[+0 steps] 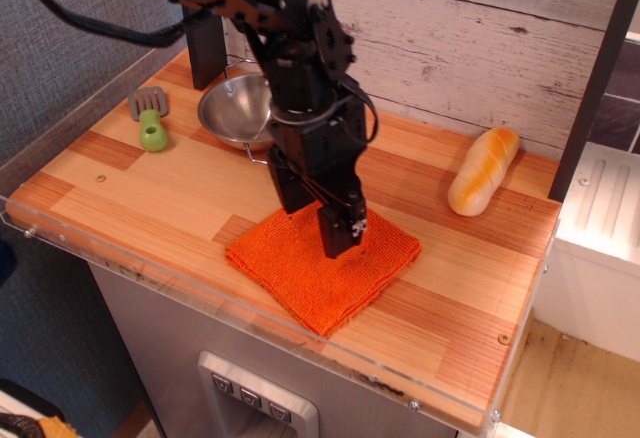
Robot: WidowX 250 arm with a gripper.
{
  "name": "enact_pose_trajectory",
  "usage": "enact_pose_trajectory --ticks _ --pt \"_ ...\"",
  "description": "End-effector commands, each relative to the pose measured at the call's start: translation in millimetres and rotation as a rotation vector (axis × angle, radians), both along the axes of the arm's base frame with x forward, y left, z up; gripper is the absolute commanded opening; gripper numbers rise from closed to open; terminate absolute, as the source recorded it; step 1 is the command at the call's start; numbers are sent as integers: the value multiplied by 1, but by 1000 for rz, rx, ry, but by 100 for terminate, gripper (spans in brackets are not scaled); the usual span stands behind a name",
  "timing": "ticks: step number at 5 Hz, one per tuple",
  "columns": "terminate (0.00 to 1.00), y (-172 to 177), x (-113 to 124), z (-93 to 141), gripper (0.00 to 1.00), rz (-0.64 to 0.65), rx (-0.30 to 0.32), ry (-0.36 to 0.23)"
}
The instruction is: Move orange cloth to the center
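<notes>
Single view, from above and in front. Cloth point(322, 270) lying flat at lower centre of the frame, bright orange, nubby, turned like a diamond with one corner aimed at the near edge. Resting on the striped tabletop point(130, 213), roughly mid-width, a little toward the front, just behind the clear plastic lip.

Black arm reaching down from the upper left of the frame. Hand point(318, 220) hanging over the cloth's rear half, fingers spread apart, nothing between them. One finger point(340, 230) dark against the orange at centre frame, the other just left of it over the cloth's back edge. Touching the fabric or just above it: cannot tell from this angle.

Bowl point(238, 111) up and left of centre, steel, partly hidden behind the arm, apart from the cloth. Spatula point(151, 117) further left, green handle, grey blade, lying flat near the tabletop's left side. Bread point(483, 170) at right of frame, orange-tan, tilted, well apart from the cloth, close to the plank wall point(480, 38) across the top of the frame.
</notes>
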State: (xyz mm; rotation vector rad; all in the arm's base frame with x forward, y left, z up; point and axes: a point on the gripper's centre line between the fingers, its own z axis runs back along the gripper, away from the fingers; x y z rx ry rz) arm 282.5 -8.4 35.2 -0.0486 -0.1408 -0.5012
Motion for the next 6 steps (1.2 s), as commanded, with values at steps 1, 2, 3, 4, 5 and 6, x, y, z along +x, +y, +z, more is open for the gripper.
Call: enact_pose_trajectory --ticks 1,2,3,4,5,6 --pt "0 4 -1 52 100 135 -28 -43" --pt "0 1 -6 63 100 172 -32 -59" --pt "0 0 -8 65 100 185 -36 -54" --pt "0 1 -9 69 100 240 -5 -49" --pt "0 1 -9 69 100 240 -5 -49" --pt "100 1 -9 69 100 240 -5 -49"
